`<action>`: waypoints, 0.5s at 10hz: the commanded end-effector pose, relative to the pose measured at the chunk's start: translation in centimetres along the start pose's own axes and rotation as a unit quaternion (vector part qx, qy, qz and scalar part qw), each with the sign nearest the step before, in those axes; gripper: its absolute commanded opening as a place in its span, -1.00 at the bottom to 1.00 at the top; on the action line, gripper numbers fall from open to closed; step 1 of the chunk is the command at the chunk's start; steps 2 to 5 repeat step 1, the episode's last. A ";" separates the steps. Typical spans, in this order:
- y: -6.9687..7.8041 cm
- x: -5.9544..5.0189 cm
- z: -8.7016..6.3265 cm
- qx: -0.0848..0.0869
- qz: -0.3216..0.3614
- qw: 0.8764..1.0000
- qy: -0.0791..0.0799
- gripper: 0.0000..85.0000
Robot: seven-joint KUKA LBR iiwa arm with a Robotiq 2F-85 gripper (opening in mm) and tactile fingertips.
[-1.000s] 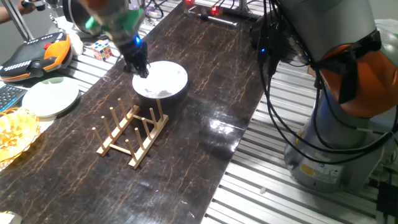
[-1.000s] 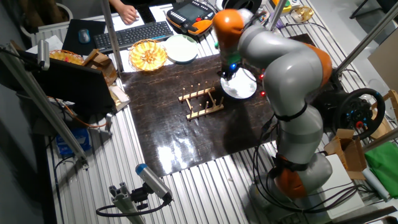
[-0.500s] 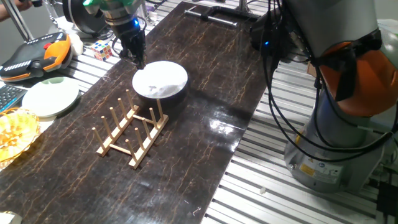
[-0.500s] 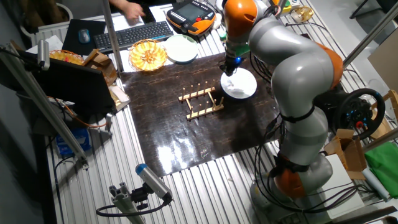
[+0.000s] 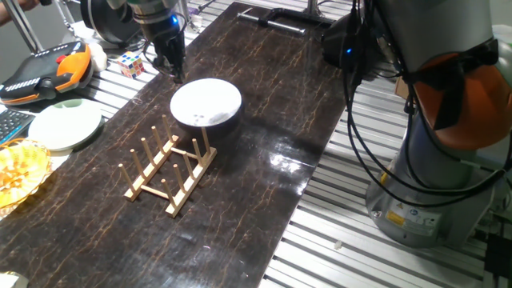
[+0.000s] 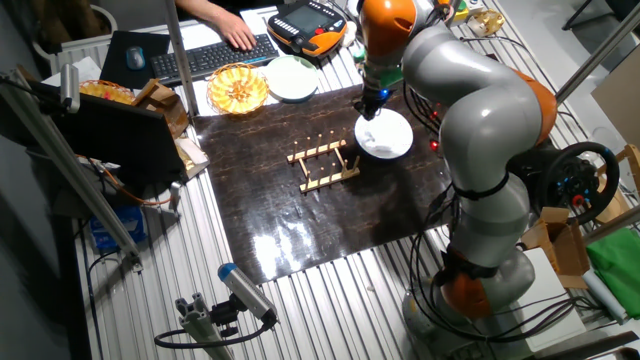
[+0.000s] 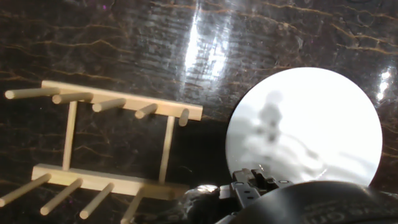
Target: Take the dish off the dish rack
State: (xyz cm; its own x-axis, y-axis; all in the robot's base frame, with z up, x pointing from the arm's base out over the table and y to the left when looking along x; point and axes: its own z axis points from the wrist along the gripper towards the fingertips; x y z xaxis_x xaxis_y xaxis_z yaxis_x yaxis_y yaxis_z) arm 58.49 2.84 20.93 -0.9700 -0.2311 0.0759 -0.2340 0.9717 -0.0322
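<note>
The dish (image 5: 206, 104), a white round bowl, sits upright on the dark tabletop just past the end of the dish rack (image 5: 170, 172), touching none of its pegs. My gripper (image 5: 175, 68) hangs above the table beside the bowl's far left rim, apart from it, shut with nothing between its fingers. The other fixed view shows the bowl (image 6: 384, 133) right of the rack (image 6: 322, 165), with the gripper (image 6: 368, 108) over its back edge. In the hand view the bowl (image 7: 305, 127) lies right of the rack (image 7: 118, 109); the gripper (image 7: 254, 182) barely shows at the bottom.
A pale green plate (image 5: 64, 126) and a yellow wicker basket (image 5: 16, 172) lie left of the dark mat. A Rubik's cube (image 5: 132, 62) and an orange teach pendant (image 5: 44, 68) sit behind them. A person's hand (image 6: 235, 30) rests on a keyboard (image 6: 215, 55).
My gripper has let go of the bowl's rim and drawn almost straight up. The bowl stays on the table beside the rack.
</note>
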 end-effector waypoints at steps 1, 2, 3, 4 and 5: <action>0.1 0.0 0.1 0.000 -0.001 1.000 0.000 -0.98; 0.1 0.0 0.1 0.000 -0.001 1.000 0.000 -0.98; 0.1 0.0 0.1 0.000 -0.001 1.000 0.000 -0.98; 0.1 0.0 0.1 0.000 -0.001 1.000 0.000 -0.98; 0.1 0.0 0.1 0.000 -0.001 1.000 0.000 -0.98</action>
